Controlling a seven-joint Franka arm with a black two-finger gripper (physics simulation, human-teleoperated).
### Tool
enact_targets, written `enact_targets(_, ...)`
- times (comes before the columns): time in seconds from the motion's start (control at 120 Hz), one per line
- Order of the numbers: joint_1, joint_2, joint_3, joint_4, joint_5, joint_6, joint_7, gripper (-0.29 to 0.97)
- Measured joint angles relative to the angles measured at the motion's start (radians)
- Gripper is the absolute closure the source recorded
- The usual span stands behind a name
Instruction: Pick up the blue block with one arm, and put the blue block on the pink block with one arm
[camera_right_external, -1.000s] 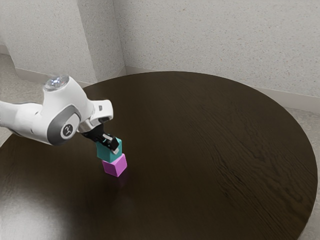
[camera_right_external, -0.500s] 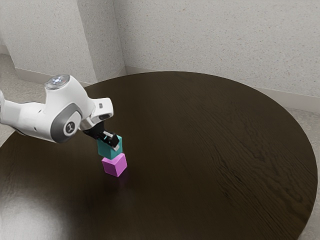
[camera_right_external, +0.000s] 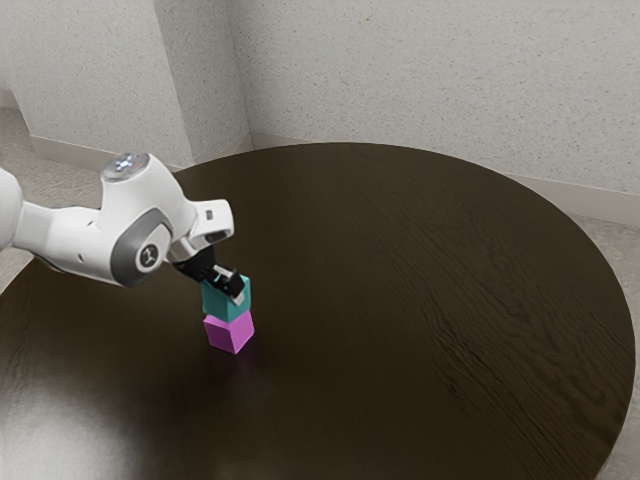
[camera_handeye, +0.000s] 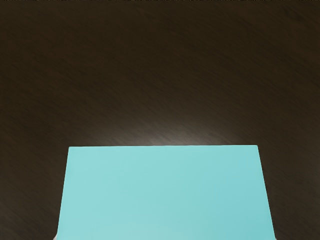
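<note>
Broadly, the round dark worktop (camera_right_external: 430, 300) takes up most of the exterior view, its wood grain running across a glossy surface, with a pale textured wall and a strip of light floor behind it. Next in size is the white arm (camera_right_external: 110, 235), which comes in from the exterior view's left and bends down over the near-left part of the worktop. Beneath its hand stand the two cubes, stacked. The pink block (camera_right_external: 230, 335) sits flat on the worktop. The blue block (camera_right_external: 222, 300), more teal than blue in this light, is directly above it, roughly squared to it, and their faces seem to meet with no gap showing between them. The black pincer (camera_right_external: 222, 282) is clenched on the blue block, one finger on each of two opposite sides, reaching down at a slant from the wrist. In the wrist view the blue block (camera_handeye: 165, 192) lies close beneath the hand as a broad flat face, with the dark worktop (camera_handeye: 160, 70) beyond it.
</note>
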Motion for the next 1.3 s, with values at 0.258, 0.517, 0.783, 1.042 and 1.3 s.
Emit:
enact_targets(0.258,0.017,0.009,0.003,0.012,0.001,0.000,0.001,0.33)
enact_targets(0.517,0.042,0.022,-0.006,0.027,-0.004,0.000,0.007,0.20)
enact_targets(0.783,0.020,-0.064,-0.015,0.033,-0.013,-0.058,0.014,0.06)
enact_targets(1.042,0.036,-0.106,-0.014,0.055,-0.008,-0.181,0.017,0.02)
enact_targets(1.3,0.034,-0.115,-0.015,0.054,-0.004,-0.216,0.020,0.00)
